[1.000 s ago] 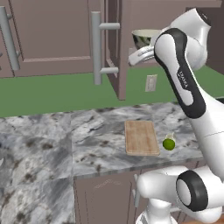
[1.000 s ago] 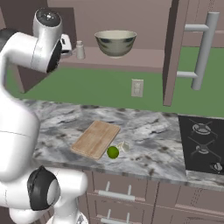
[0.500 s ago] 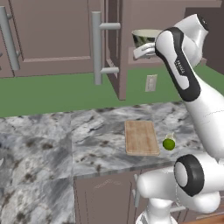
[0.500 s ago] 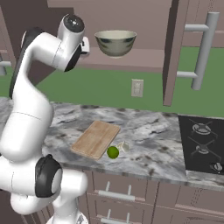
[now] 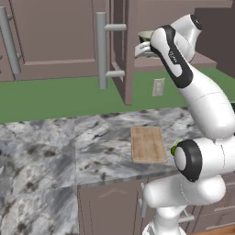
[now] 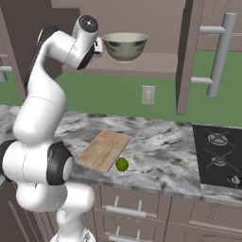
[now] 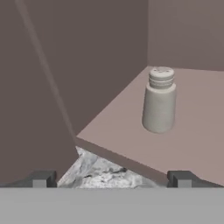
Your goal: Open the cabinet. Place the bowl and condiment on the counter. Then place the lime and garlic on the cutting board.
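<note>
- Two things stand on the shelf of the open cabinet (image 6: 142,19): the bowl (image 6: 125,46) and the condiment (image 7: 159,99), both upright on the flat mauve-brown shelf board.
- Seen in the right base view, the bowl is round and wide, dark grey-green and marbled outside with a pale cream rim; the robot's hand is just left of it.
- From the hand view, the condiment is a small pale grey cylinder with a lighter ridged cap, well back from the shelf's front edge.
- Ahead of the condiment the jaws (image 7: 111,178) stand wide apart with nothing between them; they do not touch it.
- Below the cabinet lies the surface (image 6: 160,146), a grey-white marble slab with dark veins.
- On that slab rests the cutting board (image 6: 104,150), flat, rectangular, light tan wood with visible grain.
- Just off the board's near corner sit the lime (image 6: 122,164), small, round and bright green, and the garlic (image 6: 133,158), a whitish bulb beside it; both are on the marble.
</note>
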